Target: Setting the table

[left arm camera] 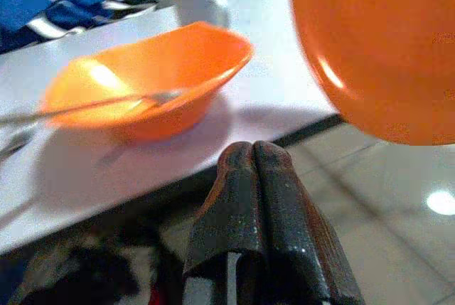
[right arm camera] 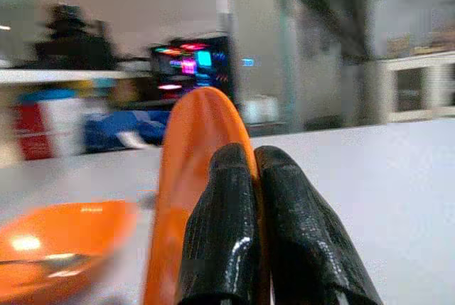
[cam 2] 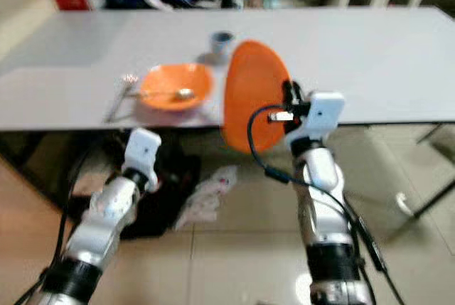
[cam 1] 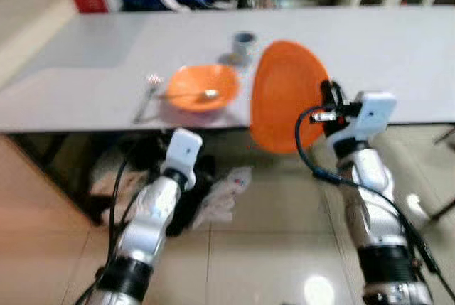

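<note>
Across the upper half of the head views runs a long white rectangular table (cam 1: 398,56), with glossy beige floor tiles (cam 1: 270,248) before it and a heap of dark and pale cloth (cam 1: 213,191) lying under its near edge. Next in size is the round orange plastic plate (cam 1: 284,95), held on edge, nearly upright, at the table's near edge; its lower part hangs below the tabletop line. The right gripper (right arm camera: 245,198) pinches that plate's rim, both black fingers pressed together on it with the rim between them. On the table just to the left of the plate sits a shallow orange plastic bowl (cam 1: 202,86) with a silver metal spoon (left arm camera: 106,101) lying across its inside. Behind the gap between bowl and plate stands a small grey cup (cam 1: 244,44). A silver fork (cam 1: 148,95) lies on the tabletop to the left of the bowl, near it. The left gripper (left arm camera: 254,170) hovers above tabletop height, just in front of the table's near edge before the bowl, its two black fingers pressed flat against each other with nothing between them.
</note>
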Controlling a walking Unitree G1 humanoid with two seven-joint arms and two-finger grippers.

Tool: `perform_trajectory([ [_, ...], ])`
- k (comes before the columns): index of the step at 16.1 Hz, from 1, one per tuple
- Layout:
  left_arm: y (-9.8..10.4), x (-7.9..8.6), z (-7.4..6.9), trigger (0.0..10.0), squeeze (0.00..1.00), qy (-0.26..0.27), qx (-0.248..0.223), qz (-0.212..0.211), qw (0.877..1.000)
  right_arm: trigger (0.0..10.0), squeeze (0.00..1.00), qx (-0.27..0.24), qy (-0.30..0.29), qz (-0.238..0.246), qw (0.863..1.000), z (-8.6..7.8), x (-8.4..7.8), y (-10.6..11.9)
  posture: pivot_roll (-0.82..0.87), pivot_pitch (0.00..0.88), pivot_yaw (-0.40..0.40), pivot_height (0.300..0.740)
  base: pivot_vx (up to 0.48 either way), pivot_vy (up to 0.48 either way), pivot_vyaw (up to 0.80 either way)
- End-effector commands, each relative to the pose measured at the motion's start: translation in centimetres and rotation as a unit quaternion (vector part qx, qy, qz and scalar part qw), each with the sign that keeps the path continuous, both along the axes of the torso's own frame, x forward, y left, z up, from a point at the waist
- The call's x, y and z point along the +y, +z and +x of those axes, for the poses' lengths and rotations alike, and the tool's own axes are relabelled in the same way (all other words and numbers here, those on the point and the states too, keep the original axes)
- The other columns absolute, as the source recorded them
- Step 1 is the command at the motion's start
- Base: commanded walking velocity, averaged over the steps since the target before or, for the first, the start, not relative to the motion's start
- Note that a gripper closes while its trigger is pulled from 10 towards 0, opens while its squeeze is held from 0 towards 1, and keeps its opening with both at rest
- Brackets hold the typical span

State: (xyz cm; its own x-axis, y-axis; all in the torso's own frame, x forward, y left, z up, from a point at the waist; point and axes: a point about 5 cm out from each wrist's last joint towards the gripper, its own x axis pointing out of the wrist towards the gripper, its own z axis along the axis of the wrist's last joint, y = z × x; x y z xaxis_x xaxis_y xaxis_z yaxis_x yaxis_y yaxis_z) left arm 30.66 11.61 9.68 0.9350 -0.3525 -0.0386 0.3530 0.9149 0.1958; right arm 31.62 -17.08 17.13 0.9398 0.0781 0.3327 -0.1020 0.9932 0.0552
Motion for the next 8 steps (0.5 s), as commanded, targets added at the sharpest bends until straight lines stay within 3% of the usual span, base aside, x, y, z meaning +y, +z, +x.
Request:
perform_trajectory([
  [1, 0.2, -0.6, -0.1, 10.0, 0.0, -0.009, -0.006, -0.002, 1.0, 0.0, 0.0, -0.029, -0.012, 0.001, 1.0, -0.2, -0.4, 1.1, -0.02, 0.0, 0.046, 0.74, 0.0, 0.0, 0.0],
  [4, 0.3, -0.6, 0.0, 10.0, 0.0, -0.009, -0.012, 0.004, 1.0, 0.0, 0.0, -0.051, 0.015, -0.008, 0.999, 0.0, 0.4, 2.5, -0.01, 0.0, 0.041, 0.74, 0.0, 0.0, 0.0],
  [8, 0.6, -0.6, 0.1, 10.0, 0.0, -0.009, -0.02, 0.006, 1.0, 0.0, 0.0, -0.081, 0.029, -0.001, 0.996, 2.4, 0.6, 5.1, 0.01, 0.0, 0.044, 0.74, 0.0, 0.0, 0.0],
])
